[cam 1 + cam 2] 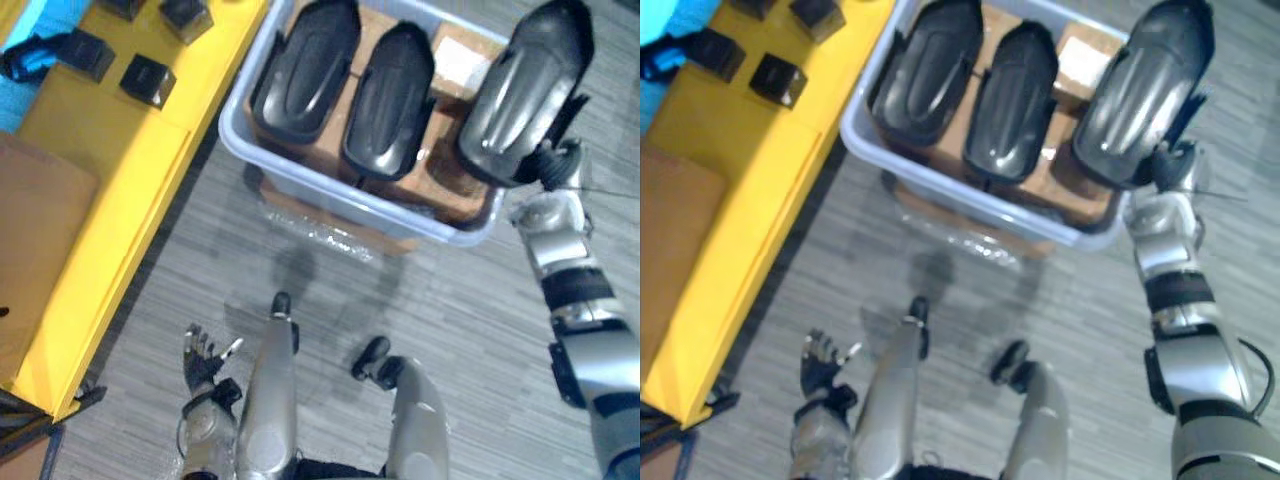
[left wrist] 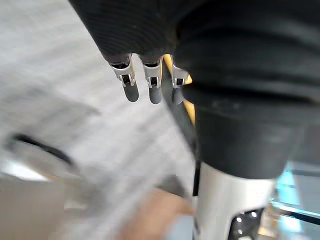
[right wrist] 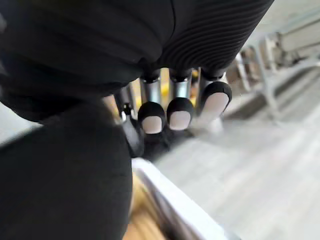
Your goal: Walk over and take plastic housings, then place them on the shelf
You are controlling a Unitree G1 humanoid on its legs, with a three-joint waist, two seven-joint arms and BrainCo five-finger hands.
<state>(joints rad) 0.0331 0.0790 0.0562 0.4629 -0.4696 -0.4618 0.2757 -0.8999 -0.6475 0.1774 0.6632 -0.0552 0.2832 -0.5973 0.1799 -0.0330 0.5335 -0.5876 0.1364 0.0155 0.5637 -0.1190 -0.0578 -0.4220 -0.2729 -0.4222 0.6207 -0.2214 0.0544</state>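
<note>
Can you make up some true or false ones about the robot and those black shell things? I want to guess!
1. The right hand has its fingers round a black housing at the end of the grey bin. True.
2. Two more housings lie side by side in the bin. True.
3. The left hand is carrying a housing too. False: it hangs low with its fingers open and holds nothing.
4. The small black boxes sit inside the bin. False: they sit on the yellow surface beside the bin.
5. The bin is full of water. False: brown cardboard lies under the housings.
</note>
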